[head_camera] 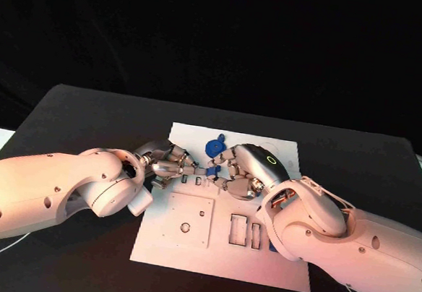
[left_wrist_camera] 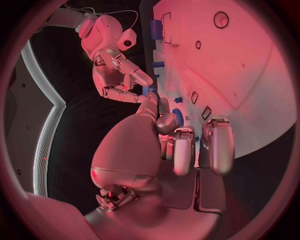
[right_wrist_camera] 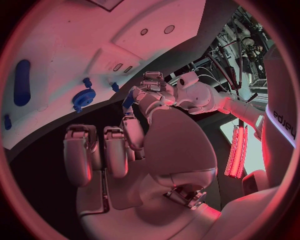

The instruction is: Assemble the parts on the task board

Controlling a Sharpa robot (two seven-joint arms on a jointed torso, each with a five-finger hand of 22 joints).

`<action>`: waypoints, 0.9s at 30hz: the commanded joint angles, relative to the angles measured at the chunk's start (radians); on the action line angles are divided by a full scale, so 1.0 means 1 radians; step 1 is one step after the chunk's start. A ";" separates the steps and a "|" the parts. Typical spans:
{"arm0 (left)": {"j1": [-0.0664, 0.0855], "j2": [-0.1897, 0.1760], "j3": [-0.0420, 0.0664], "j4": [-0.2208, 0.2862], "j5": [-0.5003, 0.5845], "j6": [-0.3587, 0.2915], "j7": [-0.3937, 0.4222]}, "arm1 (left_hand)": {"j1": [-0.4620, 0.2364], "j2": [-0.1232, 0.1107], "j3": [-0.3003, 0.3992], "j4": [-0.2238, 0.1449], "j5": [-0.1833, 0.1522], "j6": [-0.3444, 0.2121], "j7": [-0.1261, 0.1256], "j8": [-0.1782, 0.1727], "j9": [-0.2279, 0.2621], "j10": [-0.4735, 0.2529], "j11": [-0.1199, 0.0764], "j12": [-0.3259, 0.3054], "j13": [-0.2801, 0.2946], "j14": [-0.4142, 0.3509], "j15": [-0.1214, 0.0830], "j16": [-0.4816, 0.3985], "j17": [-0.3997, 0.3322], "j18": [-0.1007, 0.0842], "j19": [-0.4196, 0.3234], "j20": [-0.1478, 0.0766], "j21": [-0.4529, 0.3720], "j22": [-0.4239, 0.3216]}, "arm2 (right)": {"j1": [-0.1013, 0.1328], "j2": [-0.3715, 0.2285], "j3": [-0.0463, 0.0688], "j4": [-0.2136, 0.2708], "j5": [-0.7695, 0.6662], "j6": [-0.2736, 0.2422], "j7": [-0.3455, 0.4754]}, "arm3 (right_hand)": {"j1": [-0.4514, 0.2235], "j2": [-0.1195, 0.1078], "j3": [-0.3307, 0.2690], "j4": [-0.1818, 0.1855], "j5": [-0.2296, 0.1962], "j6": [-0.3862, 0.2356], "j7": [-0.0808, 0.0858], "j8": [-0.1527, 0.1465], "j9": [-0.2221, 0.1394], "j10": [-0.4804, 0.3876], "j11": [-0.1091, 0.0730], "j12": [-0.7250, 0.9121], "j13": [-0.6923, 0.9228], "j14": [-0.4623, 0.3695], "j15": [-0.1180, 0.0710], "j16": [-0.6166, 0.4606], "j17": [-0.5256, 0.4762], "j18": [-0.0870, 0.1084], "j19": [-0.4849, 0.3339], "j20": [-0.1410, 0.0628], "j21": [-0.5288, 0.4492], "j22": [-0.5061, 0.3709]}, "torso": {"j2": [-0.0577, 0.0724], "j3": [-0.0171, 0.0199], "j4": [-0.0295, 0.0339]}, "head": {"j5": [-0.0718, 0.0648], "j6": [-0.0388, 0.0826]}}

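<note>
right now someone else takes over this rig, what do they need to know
Left hand and right hand meet over the middle of the task board, fingertips together on a small blue part; which hand carries it cannot be told.
A blue gear-shaped part sits at the board's far edge, just beyond the hands. In the right wrist view a long blue part lies further along the board.
Done: little that can be confirmed.
Left: the near half's slots and round holes look unfilled; seat the part now at the fingertips, then the rest.
</note>
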 commanded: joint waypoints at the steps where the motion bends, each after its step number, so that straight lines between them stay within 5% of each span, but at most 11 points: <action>1: 0.000 0.003 0.000 0.002 -0.009 0.015 0.004 | 0.011 0.001 0.006 0.000 0.004 0.002 -0.009 0.007 0.002 0.006 -0.002 0.006 0.002 0.107 -0.006 0.003 0.263 -0.016 0.036 -0.007 0.005 0.106 | 0.000 0.003 0.001 0.007 -0.006 -0.005 0.030 | 0.002 0.005 0.001 0.001 0.006 0.016 -0.006 0.003 0.011 0.010 0.000 0.005 0.034 0.090 -0.005 0.004 0.196 -0.005 0.037 -0.004 0.003 0.114 | 0.000 -0.0002 0.0008 | 0.002 -0.003; 16: 0.000 0.004 0.000 0.005 -0.012 0.013 0.003 | 0.012 0.001 0.008 0.000 0.004 0.005 -0.010 0.008 0.002 0.013 -0.003 0.014 0.012 0.107 -0.007 0.003 0.263 -0.017 0.038 -0.008 0.009 0.111 | 0.000 0.007 0.001 0.006 -0.005 0.023 0.027 | 0.002 0.004 0.001 0.001 0.007 0.017 -0.007 0.003 0.011 0.011 -0.001 0.007 0.035 0.090 -0.005 0.005 0.197 -0.005 0.037 -0.005 0.003 0.114 | -0.001 -0.0007 -0.0003 | 0.004 -0.005; 27: 0.000 -0.006 0.000 -0.004 -0.013 0.010 0.009 | 0.012 0.001 0.009 0.000 0.004 0.006 -0.010 0.009 0.003 0.015 -0.003 0.017 0.015 0.107 -0.007 0.003 0.263 -0.017 0.038 -0.008 0.011 0.113 | 0.006 0.014 0.001 -0.021 -0.044 0.104 -0.012 | 0.002 0.003 0.000 0.001 0.006 0.018 -0.007 0.003 0.011 0.011 -0.001 0.006 0.035 0.090 -0.006 0.005 0.197 -0.005 0.037 -0.005 0.003 0.114 | 0.000 -0.0013 0.0006 | 0.001 -0.007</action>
